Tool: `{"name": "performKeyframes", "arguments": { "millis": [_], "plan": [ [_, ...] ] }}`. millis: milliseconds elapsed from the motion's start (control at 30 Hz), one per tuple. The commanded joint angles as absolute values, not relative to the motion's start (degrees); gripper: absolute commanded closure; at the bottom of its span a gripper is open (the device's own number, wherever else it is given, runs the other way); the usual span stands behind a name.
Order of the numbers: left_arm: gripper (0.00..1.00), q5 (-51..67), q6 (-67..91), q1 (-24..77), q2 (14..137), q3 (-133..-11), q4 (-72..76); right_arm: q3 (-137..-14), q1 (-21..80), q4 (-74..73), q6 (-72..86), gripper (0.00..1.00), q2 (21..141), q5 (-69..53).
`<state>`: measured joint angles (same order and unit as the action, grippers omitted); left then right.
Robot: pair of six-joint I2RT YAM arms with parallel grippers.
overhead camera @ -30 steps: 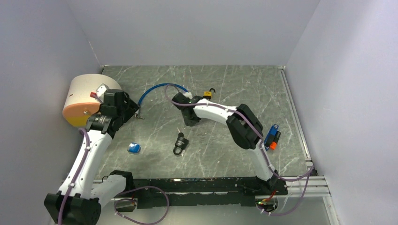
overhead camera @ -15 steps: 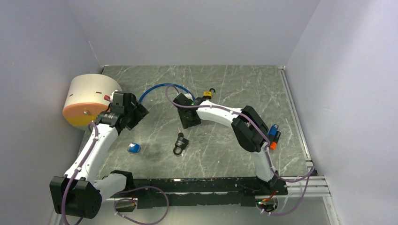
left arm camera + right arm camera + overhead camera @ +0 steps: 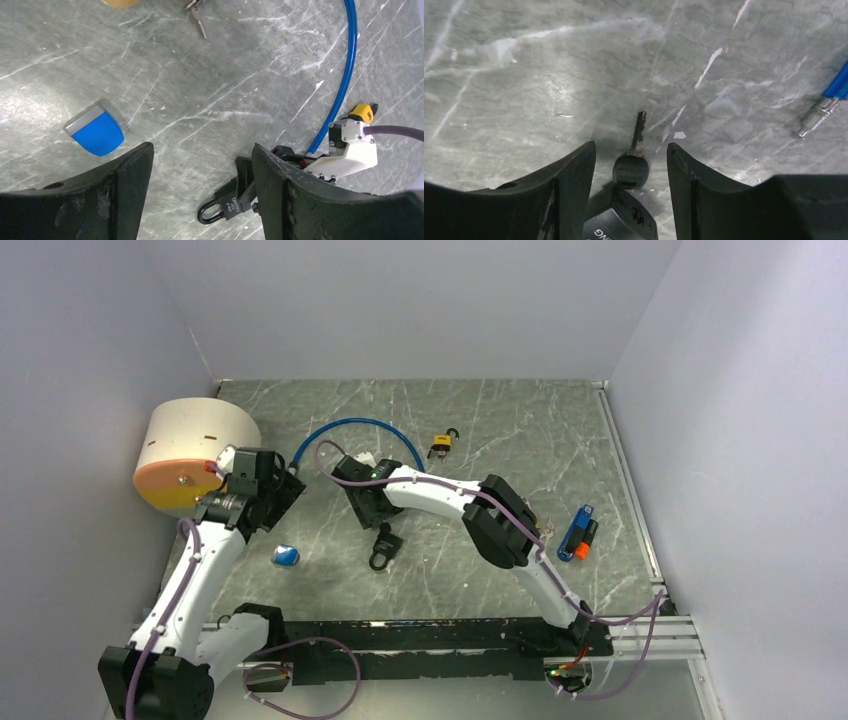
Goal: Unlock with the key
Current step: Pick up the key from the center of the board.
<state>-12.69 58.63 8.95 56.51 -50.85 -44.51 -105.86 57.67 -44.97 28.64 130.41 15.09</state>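
A black padlock (image 3: 383, 545) lies on the grey table, shackle toward the near edge; it also shows as the padlock (image 3: 227, 210) and the padlock body (image 3: 619, 220). A black-headed key (image 3: 630, 169) lies flat on the table just off the padlock's end, with its blade pointing away. My right gripper (image 3: 630, 150) hovers over it, open, one finger on each side and neither touching the key. In the top view the right gripper (image 3: 365, 502) sits just behind the padlock. My left gripper (image 3: 200, 152) is open and empty, and the left gripper (image 3: 272, 490) is left of the padlock.
A small bunch of keys (image 3: 197, 12) lies near a tan roll (image 3: 190, 450). A blue cable (image 3: 355, 425) arcs behind the arms. A yellow padlock (image 3: 441, 445) lies at the back, a blue block (image 3: 286, 556) in front of the left gripper, and a blue-orange tool (image 3: 578, 535) on the right.
My right gripper has moved left and nearer, from beside the yellow padlock to over the black padlock's key, and its jaws have spread wider. The left gripper has shifted slightly.
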Motion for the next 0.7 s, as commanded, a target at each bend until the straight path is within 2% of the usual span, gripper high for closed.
{"name": "performKeyframes", "arguments": {
  "millis": [0, 200, 433, 667],
  "plan": [
    [0.25, -16.5, 61.7, 9.1, 54.1, -49.7, -46.7, -105.8, 57.6, -48.4, 28.2, 0.43, 129.8, 16.8],
    [0.25, -16.4, 61.4, 9.1, 55.2, -50.5, -46.8, -103.8, 57.5, -48.5, 29.1, 0.54, 130.0, 9.4],
    [0.25, -15.4, 61.5, 9.1, 55.2, -49.6, -46.4, -99.3, 55.2, -47.3, 30.2, 0.55, 127.6, 5.0],
    [0.26, -13.2, 60.9, 9.1, 56.0, -49.0, -44.7, -98.8, 54.5, -47.4, 29.5, 0.8, 128.5, 7.7]
  ]
}}
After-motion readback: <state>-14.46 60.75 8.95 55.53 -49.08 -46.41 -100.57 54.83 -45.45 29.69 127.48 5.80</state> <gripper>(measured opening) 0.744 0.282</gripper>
